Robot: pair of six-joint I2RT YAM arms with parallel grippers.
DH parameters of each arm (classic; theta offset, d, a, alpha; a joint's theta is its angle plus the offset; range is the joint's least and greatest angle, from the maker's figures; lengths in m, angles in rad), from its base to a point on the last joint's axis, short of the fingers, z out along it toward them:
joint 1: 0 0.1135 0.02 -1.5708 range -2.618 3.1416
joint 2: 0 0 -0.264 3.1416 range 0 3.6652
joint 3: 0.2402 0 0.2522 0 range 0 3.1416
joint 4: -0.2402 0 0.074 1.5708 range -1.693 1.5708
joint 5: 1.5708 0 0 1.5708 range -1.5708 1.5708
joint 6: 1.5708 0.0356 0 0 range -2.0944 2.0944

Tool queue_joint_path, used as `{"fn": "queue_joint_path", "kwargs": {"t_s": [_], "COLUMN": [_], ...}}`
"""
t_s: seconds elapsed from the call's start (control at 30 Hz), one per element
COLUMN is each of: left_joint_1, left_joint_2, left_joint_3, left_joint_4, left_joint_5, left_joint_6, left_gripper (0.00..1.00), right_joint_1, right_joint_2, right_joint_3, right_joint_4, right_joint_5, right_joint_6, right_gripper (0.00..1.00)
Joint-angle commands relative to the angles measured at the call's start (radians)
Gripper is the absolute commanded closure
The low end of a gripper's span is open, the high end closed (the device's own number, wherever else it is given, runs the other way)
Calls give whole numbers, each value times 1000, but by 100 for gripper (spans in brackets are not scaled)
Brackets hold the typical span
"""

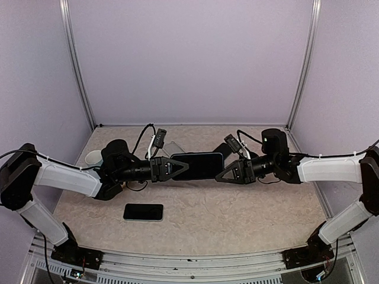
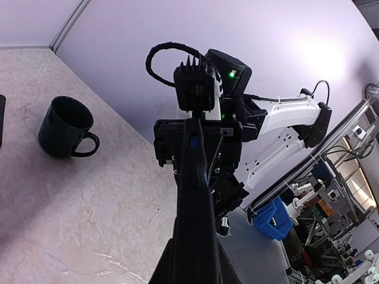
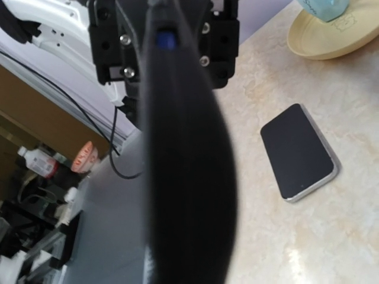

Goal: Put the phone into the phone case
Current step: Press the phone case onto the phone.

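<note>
Top external view shows left gripper [image 1: 181,168] and right gripper [image 1: 223,174] each pinching one end of the phone case [image 1: 198,164] mid-frame, with the phone [image 1: 143,212] flat on the bench [image 1: 237,219] lower left, so one should hold the case level while the other fetches it.

My left arm [image 1: 65,176] and right arm [image 1: 328,168] wear white shells between black joints; black cables [image 2: 169,44] loop above both wrists, one showing a green light [image 2: 231,74].

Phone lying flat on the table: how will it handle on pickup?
The phone likely stays rigid: a thin flat slab. Its glossy face and smooth rim probably slip. Lying flat on the table, it offers little edge; unlikely to roll.
</note>
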Motion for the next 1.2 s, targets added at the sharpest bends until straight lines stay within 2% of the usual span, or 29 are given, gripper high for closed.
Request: {"fn": "queue_joint_path", "kwargs": {"t_s": [0.0,0.13,0.33,0.4,0.53,0.7,0.8,1.0,1.17], "left_joint_1": [-2,1,12,17,22,27,29,30,32], "left_joint_2": [5,2,2,0,-4,-12,-9,6,13], "left_joint_3": [5,-4,-21,-23,-23,-19,-11,7,23], "left_joint_4": [28,29,52,64,53,17,-11,-37,-38], "left_joint_5": [4,26,38,41,36,20,14,27,49], "left_joint_6": [16,20,-10,-18,-18,-18,-18,-37,-48], "left_gripper": [97,100,100,100,100,100,100,100,100], "right_joint_1": [6,4,5,3,3,3,5,35,54], "right_joint_2": [-40,-83,-169,-178,-191,-209,-220,-270,-317], "right_joint_3": [36,44,48,57,67,92,93,64,50], "right_joint_4": [-155,-233,-368,-403,-453,-541,-571,-554,-523], "right_joint_5": [72,64,190,193,225,346,437,605,635], "right_joint_6": [-171,-281,-448,-473,-488,-539,-579,-659,-707], "right_gripper": [100,100,100,90,79,52,40,22,18]}}
